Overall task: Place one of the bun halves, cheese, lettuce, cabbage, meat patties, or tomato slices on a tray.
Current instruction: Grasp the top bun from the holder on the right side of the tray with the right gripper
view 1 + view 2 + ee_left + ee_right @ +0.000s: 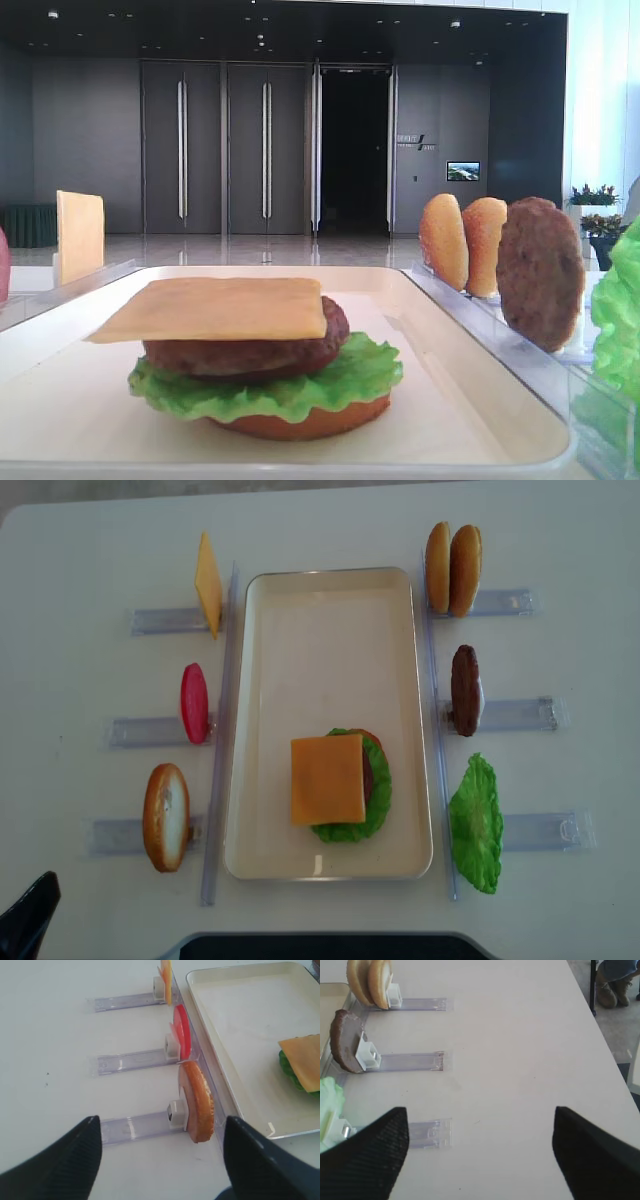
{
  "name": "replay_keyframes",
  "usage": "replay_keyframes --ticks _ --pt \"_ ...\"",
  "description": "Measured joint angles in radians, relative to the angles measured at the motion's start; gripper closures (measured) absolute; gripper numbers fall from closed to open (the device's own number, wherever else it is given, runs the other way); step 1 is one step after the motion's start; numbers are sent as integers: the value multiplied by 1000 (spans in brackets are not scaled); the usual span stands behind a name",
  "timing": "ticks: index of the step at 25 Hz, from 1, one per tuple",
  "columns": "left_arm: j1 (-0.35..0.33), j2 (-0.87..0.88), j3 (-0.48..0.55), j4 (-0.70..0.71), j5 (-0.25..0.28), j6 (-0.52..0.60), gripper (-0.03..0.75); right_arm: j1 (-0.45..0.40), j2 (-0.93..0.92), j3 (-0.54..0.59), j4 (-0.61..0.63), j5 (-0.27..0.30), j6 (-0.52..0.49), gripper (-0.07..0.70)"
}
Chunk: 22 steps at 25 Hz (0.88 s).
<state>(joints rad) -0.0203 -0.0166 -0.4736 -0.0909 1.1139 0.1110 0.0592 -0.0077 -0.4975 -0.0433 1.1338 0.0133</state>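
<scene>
on the tray, with cheese topping the stack, bring the wide-open, empty right gripper squarely over the upright bun halves in their clear holder, then close across one bun's faces; left gripper is also open.

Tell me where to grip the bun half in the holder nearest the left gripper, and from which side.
Grip the bun half across its two broad faces at the upper rim, coming down from above. It stands on edge in the clear holder, whose clip covers the lower part, so the top edge is probably easiest to reach.
</scene>
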Motion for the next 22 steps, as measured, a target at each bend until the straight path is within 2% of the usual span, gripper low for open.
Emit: replay_keyframes --ticks 22 --pt "0 0 0 0 0 0 139 0 0 0 0 0 0 44"
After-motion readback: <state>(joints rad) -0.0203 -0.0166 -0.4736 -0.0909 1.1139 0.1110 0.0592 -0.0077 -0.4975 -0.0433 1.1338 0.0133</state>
